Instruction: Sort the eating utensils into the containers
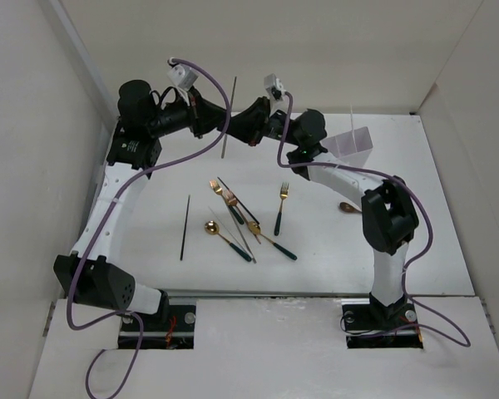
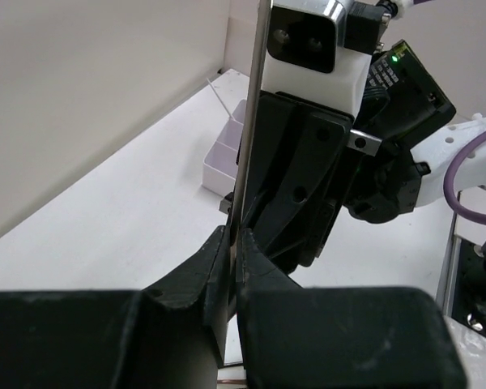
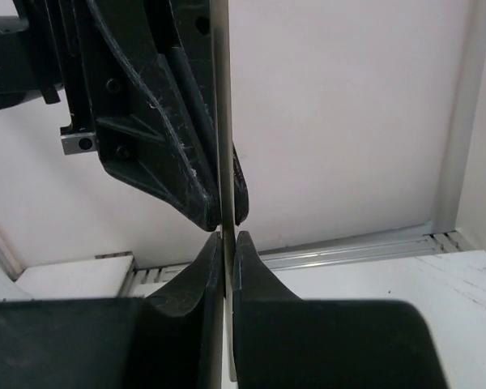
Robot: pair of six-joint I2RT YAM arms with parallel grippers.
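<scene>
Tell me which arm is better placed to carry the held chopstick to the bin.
Right. The left gripper and the right gripper both pinch the chopstick in midair. The white bin sits at the far right, so the left one would have to reach across.

Far centre, above the tabletop (image 1: 333, 266): the left claw (image 1: 219, 116) and right claw (image 1: 239, 123) meet tip to tip, both pinched on one upright chopstick (image 1: 230, 112) between them. The divided bin (image 1: 354, 148) stands at far right, behind the right arm (image 1: 389, 216).

On the middle of the tabletop, left to right:
- lone chopstick (image 1: 185, 227), apart from the rest
- spoon (image 1: 227, 236)
- tangle of overlapping utensils (image 1: 243, 218), just beside the spoon
- separate fork (image 1: 281, 208)

A second spoon (image 1: 348, 206) lies partly under the right arm.
</scene>
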